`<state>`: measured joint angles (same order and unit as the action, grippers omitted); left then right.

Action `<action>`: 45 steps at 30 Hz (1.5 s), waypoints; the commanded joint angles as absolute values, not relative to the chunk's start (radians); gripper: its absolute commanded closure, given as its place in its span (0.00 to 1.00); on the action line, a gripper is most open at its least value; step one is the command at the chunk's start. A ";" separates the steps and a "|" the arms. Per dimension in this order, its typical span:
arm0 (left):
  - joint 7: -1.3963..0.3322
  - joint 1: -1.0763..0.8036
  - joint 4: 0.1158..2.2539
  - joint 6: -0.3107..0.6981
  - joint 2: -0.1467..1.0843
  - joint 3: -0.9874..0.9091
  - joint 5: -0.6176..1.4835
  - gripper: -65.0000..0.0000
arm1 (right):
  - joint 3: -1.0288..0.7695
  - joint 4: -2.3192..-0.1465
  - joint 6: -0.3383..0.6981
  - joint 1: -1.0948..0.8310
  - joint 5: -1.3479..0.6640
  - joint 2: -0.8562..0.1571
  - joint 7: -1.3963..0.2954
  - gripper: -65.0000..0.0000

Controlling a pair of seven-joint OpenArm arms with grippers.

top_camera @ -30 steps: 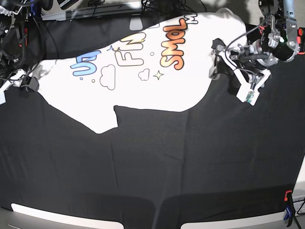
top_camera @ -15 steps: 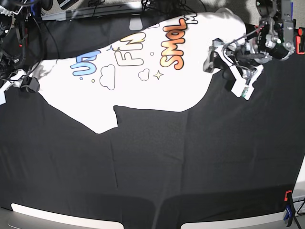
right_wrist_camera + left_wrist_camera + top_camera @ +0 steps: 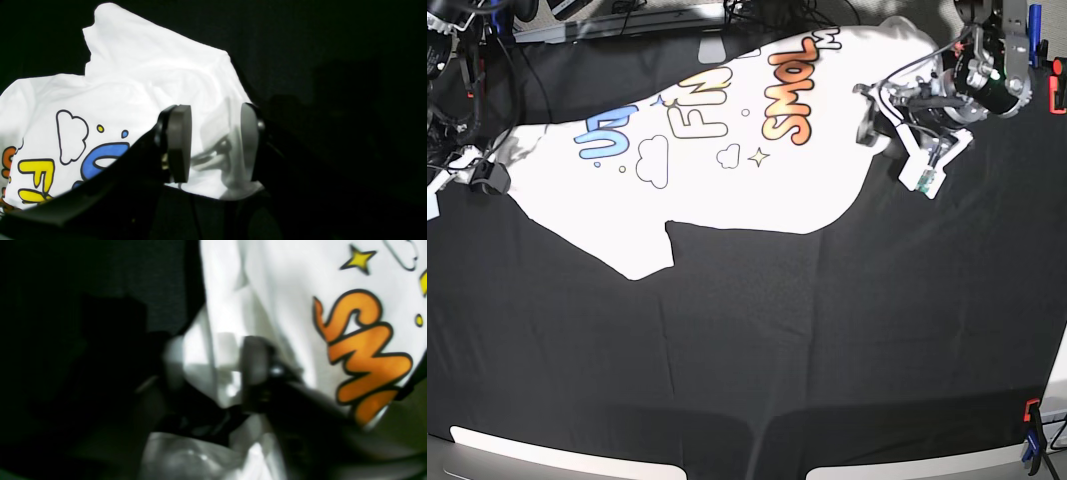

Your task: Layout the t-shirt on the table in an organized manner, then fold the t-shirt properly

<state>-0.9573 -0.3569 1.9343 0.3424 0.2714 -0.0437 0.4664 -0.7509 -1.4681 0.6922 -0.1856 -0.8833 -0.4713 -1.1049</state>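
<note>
1. Since the earlier base frames the left gripper, at the upper right of the base view, has slid left and up onto the shirt's edge, and its fingers have drawn in from a wider spread.
2. The t-shirt lies print-up across the upper half of the counter, skewed on a diagonal, hem toward the upper right, with one white flap jutting down left of centre.
3. In the left wrist view a bunch of white cloth sits between the left fingers; the picture is blurred, so I cannot tell whether they have clenched on it yet.
4. The right gripper at the far left edge of the base view has its fingers standing apart, straddling a rumpled shirt corner, not pinching it.
5. Judged step: laying out, not yet folding.
6. The next move likely calls for both grips to be secured, then the cloth drawn taut and squared on the counter.
</note>
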 commanded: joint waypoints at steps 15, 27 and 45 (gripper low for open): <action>-0.900 -0.350 1.949 0.346 0.278 -0.044 0.497 1.00 | -0.759 -1.486 0.698 -0.165 -1.088 -0.493 -0.901 0.63; -0.889 -0.329 1.949 0.368 0.278 -0.044 0.356 1.00 | -0.752 -1.481 0.698 0.103 -0.888 -0.412 -0.904 0.63; -0.904 -0.299 1.950 0.368 0.280 -0.044 0.368 1.00 | -0.348 -1.225 0.698 0.139 -0.413 -0.374 -0.709 0.63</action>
